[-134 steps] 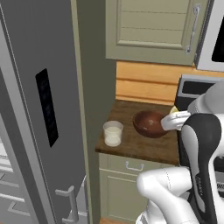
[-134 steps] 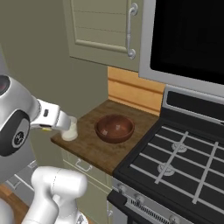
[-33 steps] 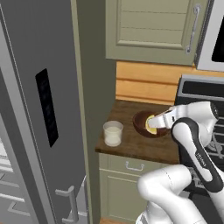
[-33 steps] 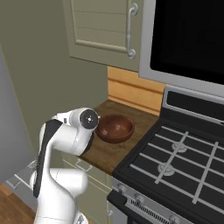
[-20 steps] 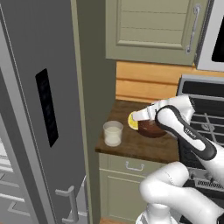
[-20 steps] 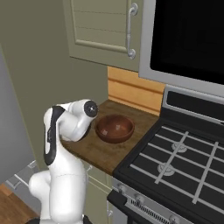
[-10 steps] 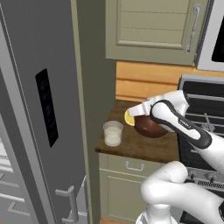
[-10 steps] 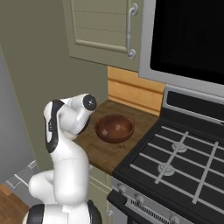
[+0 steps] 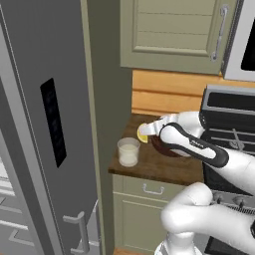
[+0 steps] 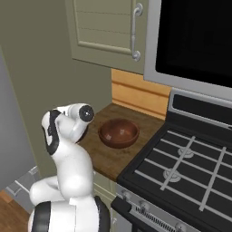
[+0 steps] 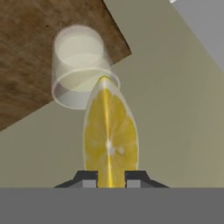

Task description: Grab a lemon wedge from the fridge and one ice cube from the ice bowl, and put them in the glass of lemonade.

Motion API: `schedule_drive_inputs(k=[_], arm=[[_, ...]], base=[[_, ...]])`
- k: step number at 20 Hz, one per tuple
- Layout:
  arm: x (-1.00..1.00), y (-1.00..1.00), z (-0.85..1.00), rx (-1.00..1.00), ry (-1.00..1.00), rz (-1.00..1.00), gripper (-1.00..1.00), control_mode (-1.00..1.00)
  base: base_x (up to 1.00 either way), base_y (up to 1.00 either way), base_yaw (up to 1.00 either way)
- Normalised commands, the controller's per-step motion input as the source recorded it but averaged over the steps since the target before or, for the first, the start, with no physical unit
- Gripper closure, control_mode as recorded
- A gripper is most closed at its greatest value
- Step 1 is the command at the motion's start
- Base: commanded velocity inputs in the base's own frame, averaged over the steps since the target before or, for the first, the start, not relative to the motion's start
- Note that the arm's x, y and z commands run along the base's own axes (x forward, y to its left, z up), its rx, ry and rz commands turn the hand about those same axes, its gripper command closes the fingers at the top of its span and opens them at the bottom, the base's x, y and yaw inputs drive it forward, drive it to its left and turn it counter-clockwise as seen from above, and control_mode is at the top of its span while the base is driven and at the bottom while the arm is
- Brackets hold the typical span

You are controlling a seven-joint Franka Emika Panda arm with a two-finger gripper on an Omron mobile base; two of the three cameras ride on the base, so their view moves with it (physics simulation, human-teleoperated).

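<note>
Above the left end of the counter, carrying the lemon wedge to the glass of lemonade. Gripper pinched tight on the wedge, one finger on each flat side, tip pointing out. Wedge up in the air, just past the glass rim, toward the brown bowl. Glass near the counter's left front corner, close to the fridge.

Next, probably: slide a little more over the glass mouth, go down a bit, then let go. Not much room there: fridge wall just left of the glass, front edge close by. Easy to miss and drop the wedge on the wood or off the edge. More open space to the right, by the bowl and stove. Ice step not yet done.
</note>
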Motion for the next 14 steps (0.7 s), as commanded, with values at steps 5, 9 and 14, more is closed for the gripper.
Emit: schedule_drive_inputs(k=[5,9,14], arm=[[0.36,0.03,-0.37,-0.05,-0.14,0.0,1.0,-1.0],[0.33,0.01,-0.29,-0.04,-0.1,0.0,1.0,-1.0],[0.21,0.01,-0.18,-0.03,-0.04,0.02,1.0,-1.0]], base=[[0.0,0.0,0.0],[0.0,0.0,0.0],[0.0,0.0,0.0]])
